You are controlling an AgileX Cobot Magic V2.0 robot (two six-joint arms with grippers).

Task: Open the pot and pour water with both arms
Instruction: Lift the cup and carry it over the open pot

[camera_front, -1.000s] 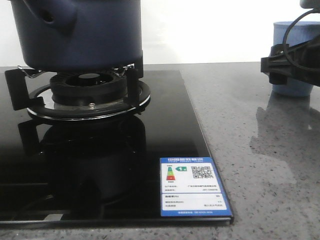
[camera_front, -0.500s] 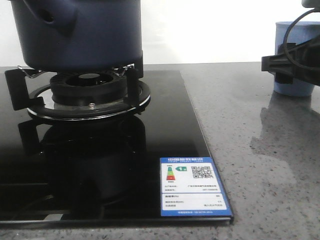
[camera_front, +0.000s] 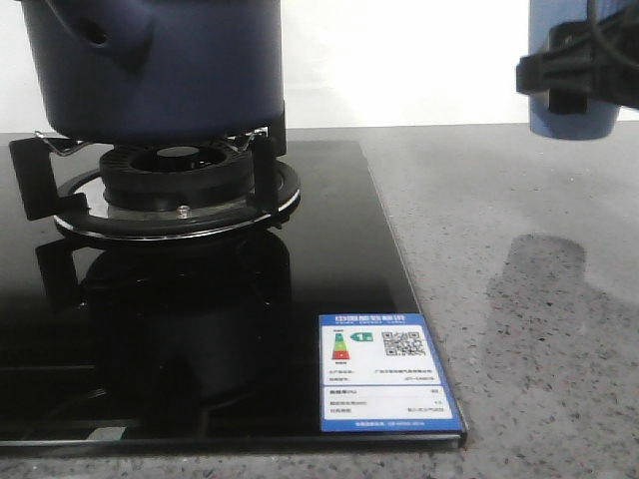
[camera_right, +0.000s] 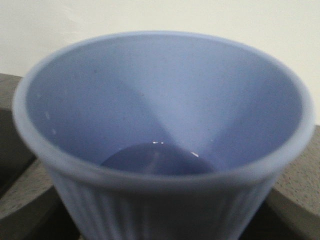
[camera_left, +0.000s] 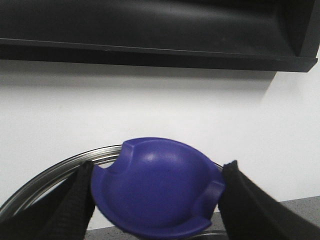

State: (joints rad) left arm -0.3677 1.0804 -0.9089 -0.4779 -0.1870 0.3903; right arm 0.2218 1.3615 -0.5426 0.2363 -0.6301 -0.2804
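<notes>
The navy pot (camera_front: 155, 65) sits upright on the burner grate (camera_front: 170, 190), its stubby socket facing the camera. Left jaws pinch the purple lid knob (camera_left: 157, 187). Right jaws clamp the light-blue ribbed cup (camera_right: 160, 145), lifted off the bench (camera_front: 519, 299), a little water inside.

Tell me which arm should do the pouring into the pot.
Right. Its gripper holds the light blue cup lifted off the counter, while the left gripper is occupied clamping the purple lid knob.
</notes>
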